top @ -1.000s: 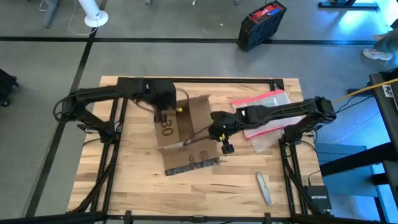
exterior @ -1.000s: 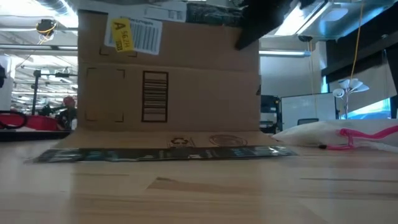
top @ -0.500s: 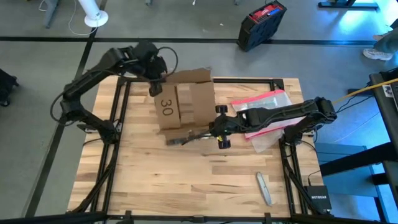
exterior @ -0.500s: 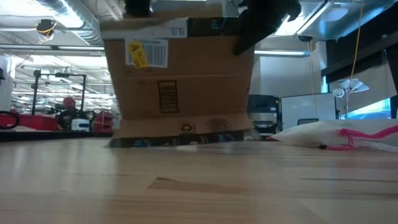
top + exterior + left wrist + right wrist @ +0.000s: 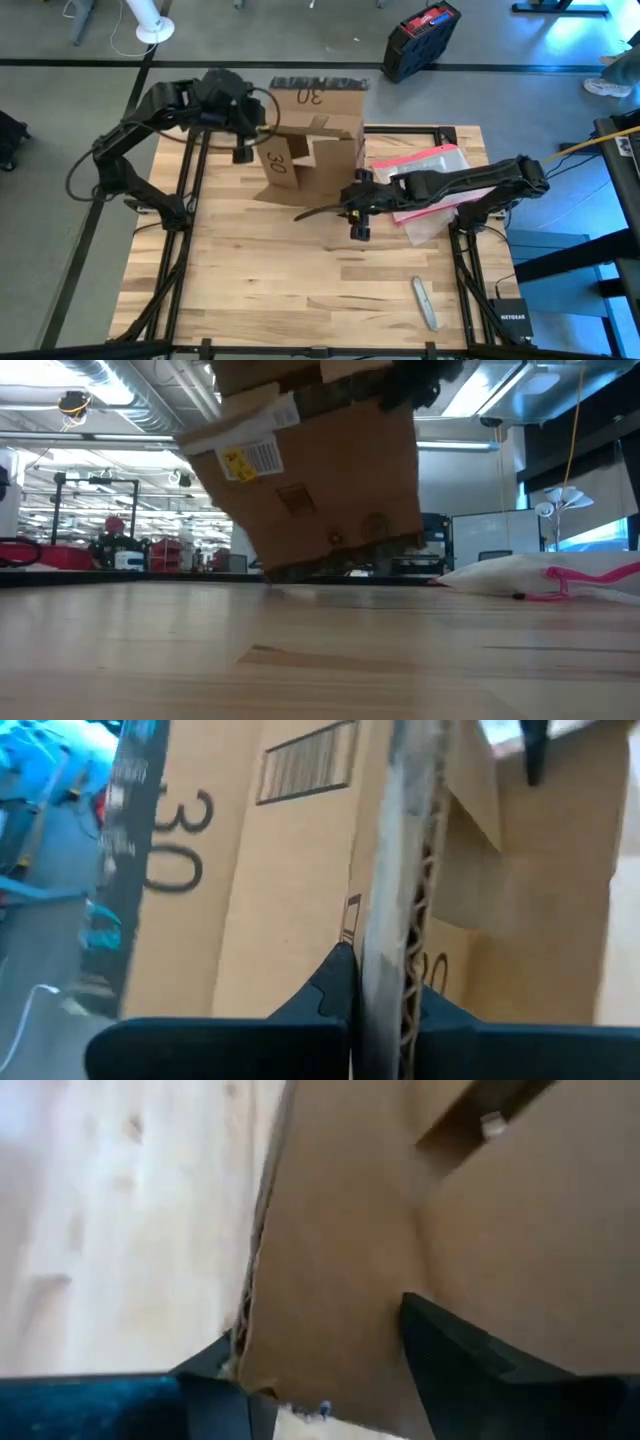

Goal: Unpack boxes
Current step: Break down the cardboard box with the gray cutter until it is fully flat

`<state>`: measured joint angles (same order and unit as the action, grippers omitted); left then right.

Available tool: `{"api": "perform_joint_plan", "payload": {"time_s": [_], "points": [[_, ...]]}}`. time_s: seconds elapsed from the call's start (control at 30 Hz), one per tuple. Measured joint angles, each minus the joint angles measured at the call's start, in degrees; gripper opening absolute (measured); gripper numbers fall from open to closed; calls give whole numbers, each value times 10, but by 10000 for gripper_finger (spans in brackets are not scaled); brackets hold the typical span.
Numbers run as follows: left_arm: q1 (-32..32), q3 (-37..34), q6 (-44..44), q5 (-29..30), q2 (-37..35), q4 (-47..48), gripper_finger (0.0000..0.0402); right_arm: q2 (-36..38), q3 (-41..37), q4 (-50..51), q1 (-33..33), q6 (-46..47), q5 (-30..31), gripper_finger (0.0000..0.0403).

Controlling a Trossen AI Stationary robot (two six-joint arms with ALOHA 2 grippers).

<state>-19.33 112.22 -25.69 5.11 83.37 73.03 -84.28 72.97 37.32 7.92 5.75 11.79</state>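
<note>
The box is brown cardboard, open, with flaps sticking out and a big "30" printed on it. It is held up in the air over the back of the table, leaning over, with only its low corner near the wood in the low view. It has a white barcode label and a dark strip of tape along it. It looks light, because one arm holds it up by a thin flap. The cardboard is stiff but it can bend or tear at the folds, and a flap could slip out if pulled hard. A good place to hold it is a flap edge or a wall near a corner, where it is strongest. The left gripper is pinched shut on a flap edge of the box, and its wrist view shows the wavy cardboard edge squeezed between the two fingers. The right gripper is at the box's lower edge, with its fingers spread on either side of a cardboard wall, not squeezing it. A clear pouch with a pink edge lies under the right arm. A small grey knife-like tool lies near the front of the table.
</note>
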Motion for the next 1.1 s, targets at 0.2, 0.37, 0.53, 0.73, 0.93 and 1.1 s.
{"api": "perform_joint_plan", "payload": {"time_s": [0.2,0.37,0.53,0.73,0.93,1.1], "points": [[63,-27,60,16,0,58,0,27,0,-33,9,45,-29,180],[94,-106,102,16,0,68,0,31,0,-44,28,81,-79,179],[126,-170,119,11,1,62,0,31,1,-42,59,132,-84,179],[132,-186,121,47,1,-3,0,31,2,-97,73,192,-97,179],[129,-186,121,55,2,-60,0,27,3,-128,72,200,-62,179],[129,-187,125,59,2,-81,0,27,3,-149,71,199,-24,179]]}}
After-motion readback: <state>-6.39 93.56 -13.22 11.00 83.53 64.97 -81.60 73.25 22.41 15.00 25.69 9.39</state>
